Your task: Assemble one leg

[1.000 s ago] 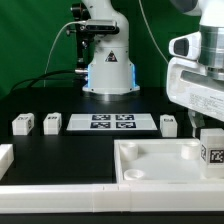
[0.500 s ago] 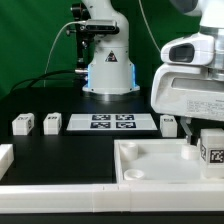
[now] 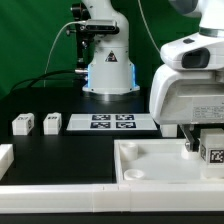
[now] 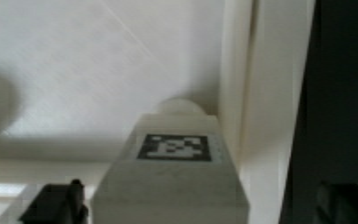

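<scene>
The leg [image 3: 212, 150], a small white post with a black-and-white tag, stands upright at the near right corner of the large white square tray [image 3: 150, 162]. My gripper [image 3: 206, 146] hangs over it, jaws on either side. In the wrist view the leg [image 4: 176, 160] sits between the two dark fingertips [image 4: 55, 205]. A narrow gap shows on one side and a wider one on the other, so the gripper [image 4: 199, 208] looks open around it. Three more legs lie on the black table: two on the exterior view's left [image 3: 22, 124] [image 3: 51, 123] and one beside the arm [image 3: 170, 124].
The marker board [image 3: 112, 123] lies in the middle of the table behind the tray. The robot's base [image 3: 107, 70] stands at the back. A white part [image 3: 5, 155] shows at the exterior view's left edge. The tray's raised rim runs close beside the leg [image 4: 247, 80].
The arm's white hand has swung toward the exterior view's left and come a little lower. The leg has stayed in the same place in the tray corner.
</scene>
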`<state>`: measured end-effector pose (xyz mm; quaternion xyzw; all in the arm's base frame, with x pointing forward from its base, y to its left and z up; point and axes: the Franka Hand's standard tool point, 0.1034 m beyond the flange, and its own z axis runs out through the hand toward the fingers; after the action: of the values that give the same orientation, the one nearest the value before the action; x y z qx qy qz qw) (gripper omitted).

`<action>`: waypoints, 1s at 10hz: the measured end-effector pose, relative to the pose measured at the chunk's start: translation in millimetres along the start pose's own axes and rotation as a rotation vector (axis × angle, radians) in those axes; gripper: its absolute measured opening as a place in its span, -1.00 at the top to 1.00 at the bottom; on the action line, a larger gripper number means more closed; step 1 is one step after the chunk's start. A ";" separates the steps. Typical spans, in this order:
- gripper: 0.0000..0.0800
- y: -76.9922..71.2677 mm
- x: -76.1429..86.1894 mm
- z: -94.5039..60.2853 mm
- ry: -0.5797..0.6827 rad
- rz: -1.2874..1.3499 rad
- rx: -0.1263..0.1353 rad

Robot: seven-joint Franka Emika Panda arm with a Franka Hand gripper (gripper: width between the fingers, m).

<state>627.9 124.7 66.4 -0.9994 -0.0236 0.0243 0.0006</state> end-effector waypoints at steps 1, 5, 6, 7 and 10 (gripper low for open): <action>-0.32 0.0 0.0 0.0 0.000 0.000 0.000; 0.27 2.6 0.4 0.0 0.000 0.003 -0.002; 0.27 2.5 0.4 -0.1 0.000 0.048 -0.002; 0.27 2.5 0.4 -0.1 0.001 0.048 -0.002; 0.27 7.1 2.2 -0.8 0.010 0.374 -0.007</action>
<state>630.5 117.7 67.0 -0.9865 0.1625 0.0192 -0.0074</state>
